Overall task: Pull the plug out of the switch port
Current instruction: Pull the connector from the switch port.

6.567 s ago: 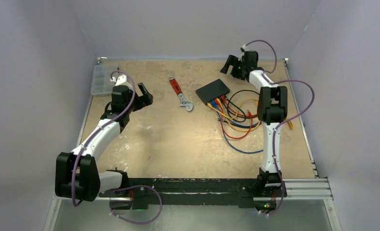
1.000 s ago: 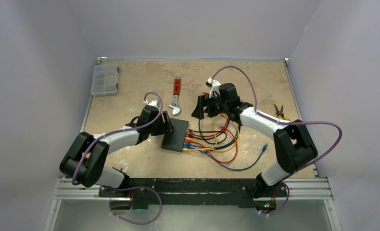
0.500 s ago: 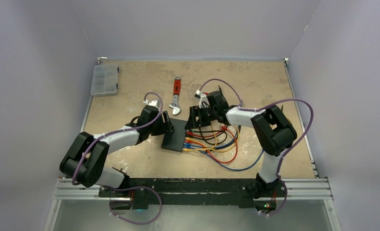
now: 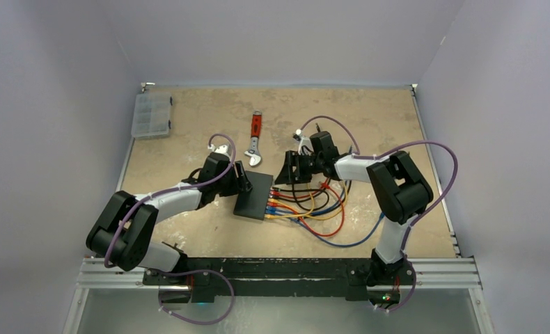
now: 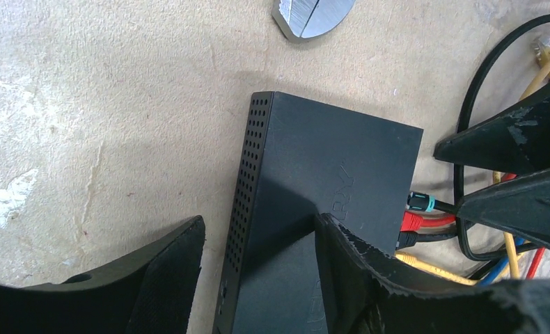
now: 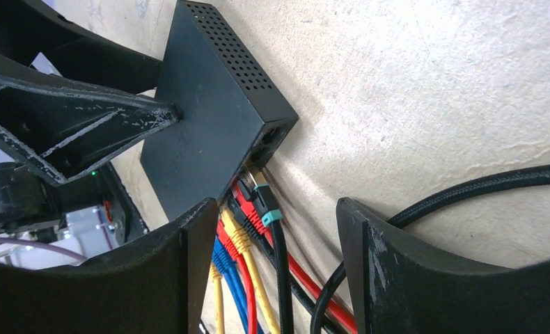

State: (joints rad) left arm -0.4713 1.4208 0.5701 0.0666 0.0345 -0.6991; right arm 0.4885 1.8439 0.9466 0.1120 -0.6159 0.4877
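Observation:
The flat black switch [image 4: 253, 195] lies at mid-table with coloured plugs [image 4: 273, 202] in the ports on its right edge. My left gripper [image 4: 241, 179] stands over its far left corner. In the left wrist view the left gripper [image 5: 258, 223] is open. One of its fingers [image 5: 356, 264] rests on top of the switch [image 5: 328, 160], and the other lies on the table beside the perforated side. My right gripper [image 6: 278, 209] is open and straddles the black plug with a teal collar [image 6: 265, 202] at the end port of the switch [image 6: 209, 118], without touching it.
A red-handled wrench [image 4: 255, 139] lies behind the switch, and its jaw [image 5: 310, 14] shows in the left wrist view. A clear compartment box [image 4: 152, 115] sits at the back left. Loops of coloured cables [image 4: 328, 212] spread over the table right of the switch, under the right arm.
The right gripper has come left to the switch's ports, its jaws narrowing around the plugs. The left arm and the switch have stayed put over the last second.

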